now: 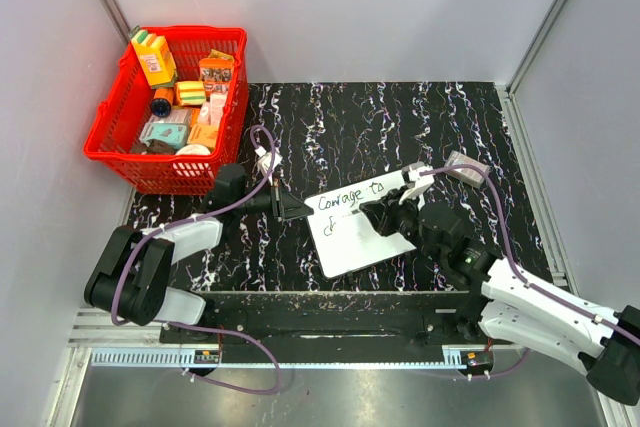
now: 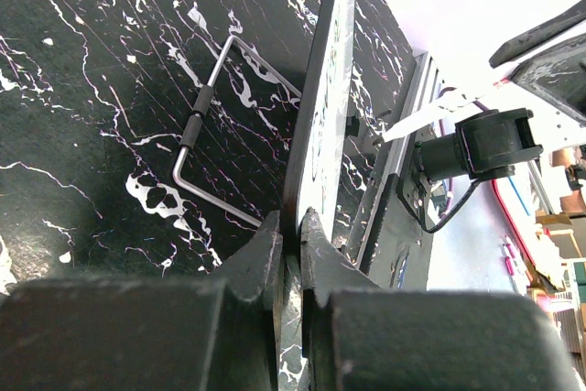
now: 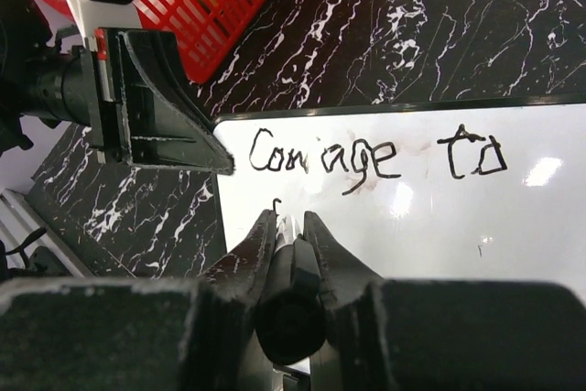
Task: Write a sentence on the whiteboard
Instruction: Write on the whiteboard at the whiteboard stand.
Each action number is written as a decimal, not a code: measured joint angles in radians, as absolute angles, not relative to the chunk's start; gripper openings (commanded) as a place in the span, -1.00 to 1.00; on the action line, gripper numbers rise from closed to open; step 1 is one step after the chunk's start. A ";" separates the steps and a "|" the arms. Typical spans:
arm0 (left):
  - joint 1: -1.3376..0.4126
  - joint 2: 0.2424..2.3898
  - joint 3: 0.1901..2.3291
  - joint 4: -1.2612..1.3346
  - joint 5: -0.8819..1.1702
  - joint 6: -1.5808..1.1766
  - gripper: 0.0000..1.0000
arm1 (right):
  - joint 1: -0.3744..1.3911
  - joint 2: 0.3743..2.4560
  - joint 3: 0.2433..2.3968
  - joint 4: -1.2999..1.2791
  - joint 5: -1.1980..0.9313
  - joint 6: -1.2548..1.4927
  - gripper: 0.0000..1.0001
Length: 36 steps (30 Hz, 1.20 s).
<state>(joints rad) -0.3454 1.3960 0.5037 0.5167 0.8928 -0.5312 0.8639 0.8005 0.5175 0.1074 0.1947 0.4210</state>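
Nearest, left arm [image 1: 150,267]: white and black, based at the lower left of the top view and stretched right toward the centre.
Right arm [image 1: 540,307]: white and black, entering from the lower right corner and angled up-left.
Left jaws: closed on the left edge of the thin white rectangular whiteboard [image 1: 355,247]. In the left wrist view the whiteboard runs edge-on from between them toward the top of the frame.
Right jaws: closed around a black cylindrical marker [image 3: 291,286], whose tip touches the whiteboard's face near its left end.
Whiteboard place: on the black, white-veined marble-look worktop [image 1: 400,117], just right of centre in the top view, with its right end angled toward the top of the frame.
Sentence [image 3: 366,157]: thin dark handwriting reading "Courage to" along the upper edge. A short first stroke of a second line sits under the C, at the marker tip.
Metal rod [image 2: 206,125]: thin grey bent wire with a black sleeve, left of the whiteboard's edge in the left wrist view. Its two ends run up to that edge.
Basket [image 1: 108,122]: red plastic mesh, upper left of the top view, well apart from the whiteboard and filled with small colourful boxes and packets.
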 measured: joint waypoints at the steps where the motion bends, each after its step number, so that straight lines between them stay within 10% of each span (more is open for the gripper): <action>1: -0.345 1.395 0.504 0.517 0.893 -0.531 -1.00 | 0.864 0.804 0.517 0.107 0.189 0.420 -1.00; 36: -0.250 1.289 0.413 0.528 0.882 -0.558 -1.00 | 1.012 0.939 0.498 0.272 0.335 0.336 -1.00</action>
<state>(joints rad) -0.2501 1.2892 0.4126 0.5278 0.8822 -0.5575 1.0122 0.9386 0.4984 0.2718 0.3351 0.3355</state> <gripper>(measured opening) 0.083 0.194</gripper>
